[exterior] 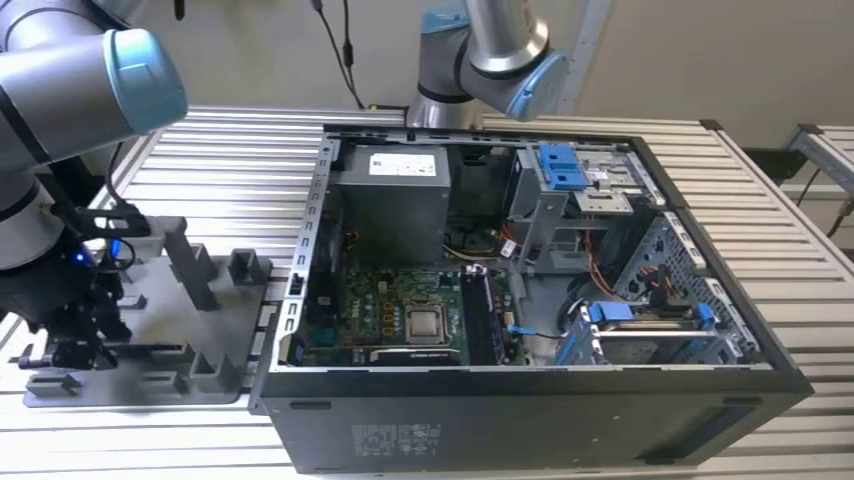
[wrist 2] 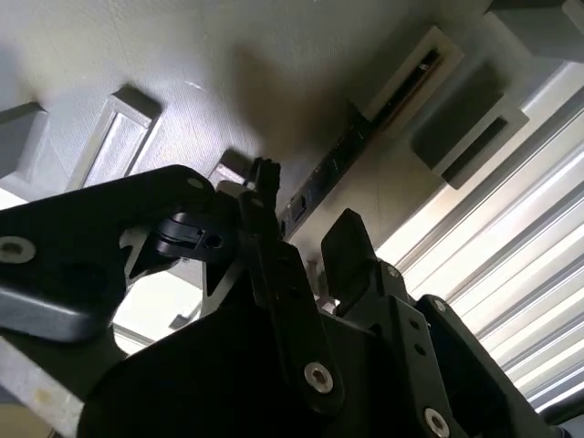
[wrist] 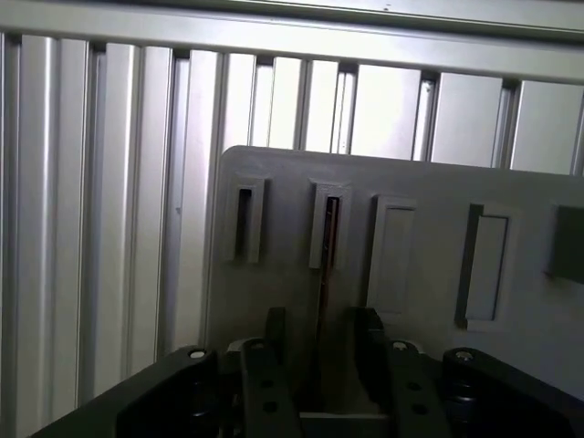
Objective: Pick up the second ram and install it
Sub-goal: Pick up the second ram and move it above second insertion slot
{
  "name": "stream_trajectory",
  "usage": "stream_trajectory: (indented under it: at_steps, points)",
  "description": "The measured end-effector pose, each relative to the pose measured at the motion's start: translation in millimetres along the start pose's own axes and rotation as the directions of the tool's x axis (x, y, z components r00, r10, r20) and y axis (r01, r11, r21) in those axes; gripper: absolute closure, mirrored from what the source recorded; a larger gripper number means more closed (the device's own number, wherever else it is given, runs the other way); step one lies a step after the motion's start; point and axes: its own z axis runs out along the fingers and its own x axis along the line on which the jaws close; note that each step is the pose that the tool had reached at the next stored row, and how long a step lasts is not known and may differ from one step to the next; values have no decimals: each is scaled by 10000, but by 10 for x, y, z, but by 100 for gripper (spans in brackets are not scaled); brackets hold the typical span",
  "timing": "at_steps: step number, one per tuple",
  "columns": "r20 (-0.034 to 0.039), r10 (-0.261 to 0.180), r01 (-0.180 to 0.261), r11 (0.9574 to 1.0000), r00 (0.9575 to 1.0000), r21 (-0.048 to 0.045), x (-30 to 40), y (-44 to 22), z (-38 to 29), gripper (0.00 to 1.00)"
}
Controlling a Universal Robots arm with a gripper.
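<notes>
Ram: the ram (wrist: 325, 274) stands on its long edge in a narrow slot (wrist: 330, 228) of the grey tray (wrist: 411, 178). In the second wrist view it runs as a thin dark strip (wrist 2: 365, 132) away from the hand. In the exterior view the tray (exterior: 147, 330) sits at the lower left of the frame, where the arm (exterior: 54, 90) blocks the ram from us.
Handling: we judge it light, stiff and thin, but fragile. The chips and contact edge would not take a hard pinch or a twist, and the flat faces look smooth enough to slip.
Where to hold: we would take it across the two flat faces, near the middle of its length. A lift should go straight up out of the slot, so it does not lever against the walls.
Hand: the hand (wrist: 321, 315) is low over the tray. Its fingers (wrist: 274, 347) are parted moderately, one on each side of the ram. We see a gap on both sides, so it holds nothing and touches nothing that we can make out.
Worktop: the slatted metal worktop (exterior: 240, 150) carries the tray and, just beside it, the open case (exterior: 534, 400).
Case: the board (exterior: 414, 300) lies exposed at centre frame. We cannot tell which memory sockets are filled.
Task state: we judge the ram not yet gripped.
</notes>
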Motion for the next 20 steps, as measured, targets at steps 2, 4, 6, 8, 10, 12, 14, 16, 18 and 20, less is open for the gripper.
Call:
stream_trajectory:
  at_steps: [2, 4, 6, 8, 10, 12, 14, 16, 18, 20]
  points:
    - [0, 16, -16, 10000, 10000, 1, 0, 0, 0, 61]
    - [1, 32, -32, 10000, 10000, 1, 0, 0, 0, 73]
    - [1, 49, -49, 10000, 10000, 1, 0, 0, 0, 79]
    - [1, 64, -64, 10000, 10000, 0, 0, 0, 0, 85]
    - [0, 81, -81, 10000, 10000, 0, 0, 0, 0, 86]
    - [1, 97, -97, 10000, 10000, 0, 0, 0, 0, 86]
    - [1, 112, -112, 9999, 9999, 1, 0, 0, 0, 86]
    - [1, 129, -129, 9999, 9999, 0, 0, 0, 0, 86]
    - [1, 144, -144, 9999, 9999, 1, 0, 0, 0, 86]
    - [1, 160, -160, 9999, 9999, 1, 0, 0, 0, 86]
